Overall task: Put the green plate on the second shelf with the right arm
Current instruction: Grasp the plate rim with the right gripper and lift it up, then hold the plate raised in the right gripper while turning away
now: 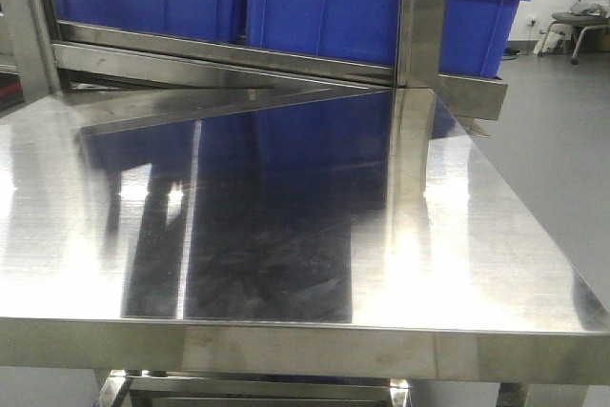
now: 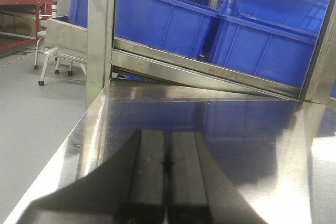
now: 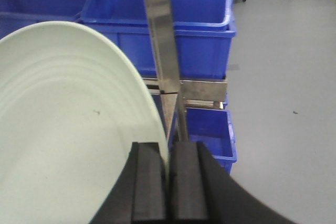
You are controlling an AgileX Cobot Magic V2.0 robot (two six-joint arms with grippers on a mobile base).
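The right gripper (image 3: 168, 182) is pinching the rim of the green plate (image 3: 68, 129), holding it up in front of a steel rack post (image 3: 160, 40) and blue bins (image 3: 199, 40). The left gripper (image 2: 168, 179) is hovering low over the steel tabletop (image 2: 252, 145), its fingers pressed together.

Plain matte green plate (image 3: 63, 129), pale mint, with faint concentric rings and one tiny dark speck, fills the left of the frame. The right claw (image 3: 168, 192) and left claw (image 2: 167, 187) are both black, and the bins (image 1: 334, 7) are saturated blue, unpatterned. The surface (image 1: 477, 235) is brushed silver steel, mirroring the blue as a dark patch mid-frame; the floor (image 3: 283, 77) is flat grey.
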